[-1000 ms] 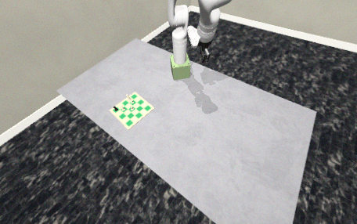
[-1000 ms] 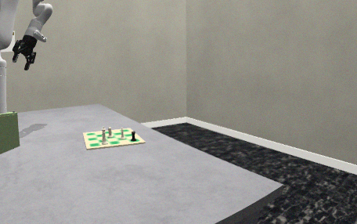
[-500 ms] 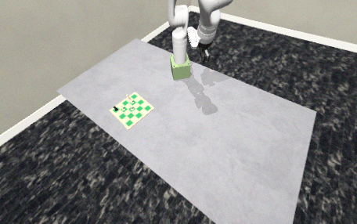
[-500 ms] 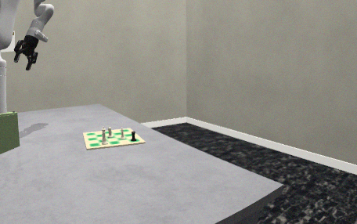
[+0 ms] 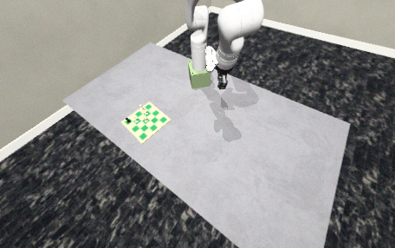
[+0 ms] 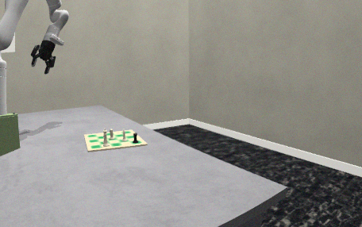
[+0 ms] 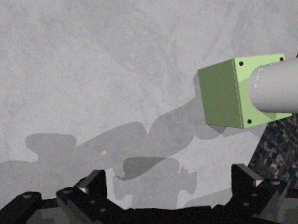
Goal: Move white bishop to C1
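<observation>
Tool (image 6: 42,62) is held fully open and empty, high above the surface (image 6: 119,186) beside the green base block (image 5: 199,78), presumably staged for the approach. Chessboard (image 5: 152,132) lies well apart, far left. White bishop can't be told apart from the other pale pieces (image 6: 105,139). Black piece (image 6: 135,138) is to be left untouched.

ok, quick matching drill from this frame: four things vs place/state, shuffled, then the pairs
Things:
1. gripper
2. black piece
3. green base block
4. chessboard

Places or states:
A. flat on the grey table, carrying the pieces
B. open, empty, high in the air, away from the board
C. under the arm's column
D. at the board's edge, apart from the pale pieces

Pairs: 1-B, 2-D, 3-C, 4-A
</observation>
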You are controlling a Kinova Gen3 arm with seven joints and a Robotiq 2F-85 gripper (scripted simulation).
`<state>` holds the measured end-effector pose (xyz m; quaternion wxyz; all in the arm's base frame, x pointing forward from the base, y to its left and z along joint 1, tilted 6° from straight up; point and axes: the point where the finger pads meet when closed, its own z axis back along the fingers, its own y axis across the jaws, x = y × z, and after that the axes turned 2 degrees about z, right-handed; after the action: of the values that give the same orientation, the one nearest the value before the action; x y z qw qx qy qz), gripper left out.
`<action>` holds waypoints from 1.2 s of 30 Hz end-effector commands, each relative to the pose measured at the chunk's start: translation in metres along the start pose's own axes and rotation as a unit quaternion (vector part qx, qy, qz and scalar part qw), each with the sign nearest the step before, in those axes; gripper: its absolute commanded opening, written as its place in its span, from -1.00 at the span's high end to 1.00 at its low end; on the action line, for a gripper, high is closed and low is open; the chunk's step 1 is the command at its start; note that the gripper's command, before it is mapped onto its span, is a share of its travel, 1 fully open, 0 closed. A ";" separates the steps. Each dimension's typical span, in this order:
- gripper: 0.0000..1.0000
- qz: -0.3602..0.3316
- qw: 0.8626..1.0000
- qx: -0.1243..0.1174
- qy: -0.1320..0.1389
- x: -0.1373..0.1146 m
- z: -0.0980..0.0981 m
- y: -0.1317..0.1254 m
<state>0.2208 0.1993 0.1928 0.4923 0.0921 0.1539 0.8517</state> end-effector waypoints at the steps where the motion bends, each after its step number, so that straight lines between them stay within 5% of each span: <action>1: -1.00 -0.034 0.999 0.021 0.005 -0.010 -0.008 -0.039; 7: -1.00 -0.131 0.990 0.035 0.041 -0.058 -0.020 -0.118; 9: -1.00 -0.131 0.990 0.035 0.041 -0.058 -0.020 -0.118; 17: -1.00 -0.246 0.962 0.045 0.110 -0.132 -0.052 -0.198; 22: -1.00 -0.302 0.939 0.045 0.156 -0.174 -0.074 -0.231; 26: -1.00 -0.315 0.933 0.044 0.168 -0.184 -0.080 -0.238; 36: -1.00 -0.395 0.880 0.030 0.262 -0.255 -0.123 -0.280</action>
<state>0.5341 0.0970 0.0061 0.7305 -0.1808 0.3070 0.5826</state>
